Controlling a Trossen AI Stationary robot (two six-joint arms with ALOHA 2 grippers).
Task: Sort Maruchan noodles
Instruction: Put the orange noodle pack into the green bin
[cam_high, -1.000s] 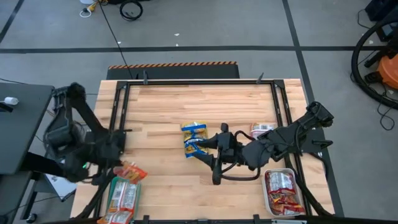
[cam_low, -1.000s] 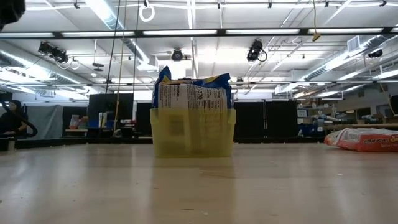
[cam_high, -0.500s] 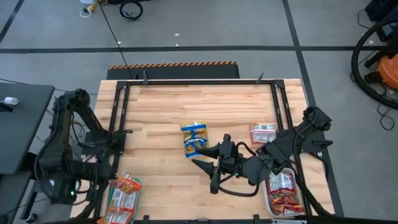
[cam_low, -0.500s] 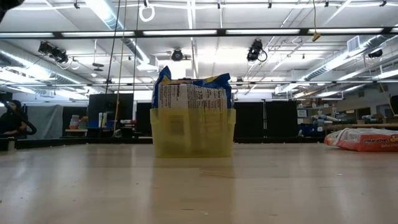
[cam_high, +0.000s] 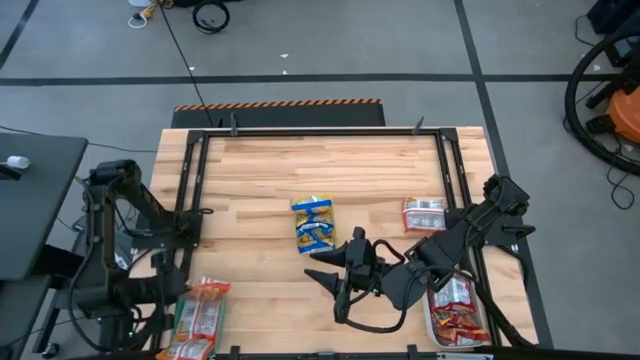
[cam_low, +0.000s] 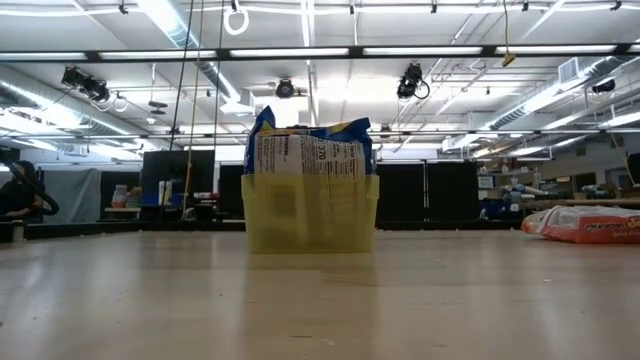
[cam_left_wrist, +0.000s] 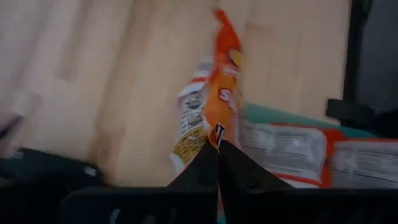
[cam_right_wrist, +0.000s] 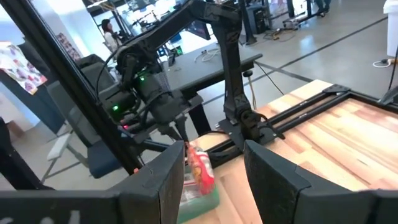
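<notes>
My left gripper (cam_high: 178, 290) is at the table's near left corner, shut on an orange-red noodle packet (cam_high: 207, 293). Beside it a green tray (cam_high: 178, 322) holds more orange-red packets (cam_left_wrist: 283, 146). My right gripper (cam_high: 322, 268) hovers open near the table's middle, pointing left at the left arm and holding nothing. A yellow tray (cam_low: 310, 212) at the centre holds blue-and-yellow packets (cam_high: 314, 222), standing on edge. A silver-white packet (cam_high: 424, 213) lies flat on the wood to the right. A white tray (cam_high: 436, 318) at the near right holds red packets. My left gripper pinches the orange-red packet by one narrow end edge (cam_left_wrist: 217, 132) between its two fingers. In the right wrist view the fingers (cam_right_wrist: 179, 132) come from above and the packet (cam_right_wrist: 199, 168) hangs below them, its lower end overlapping the green tray (cam_right_wrist: 205, 194).
A black metal frame (cam_high: 320, 130) runs around the wooden table top. Bare wood lies across the far half and between the yellow tray and the left arm. A dark side table (cam_high: 30, 190) stands left of the table. A person sits far behind, beyond the table (cam_low: 15, 200).
My left gripper has carried the orange-red packet toward the near edge, closer to the green tray, staying shut on it. My right gripper has drawn back toward the near edge, away from the yellow tray, staying open.
</notes>
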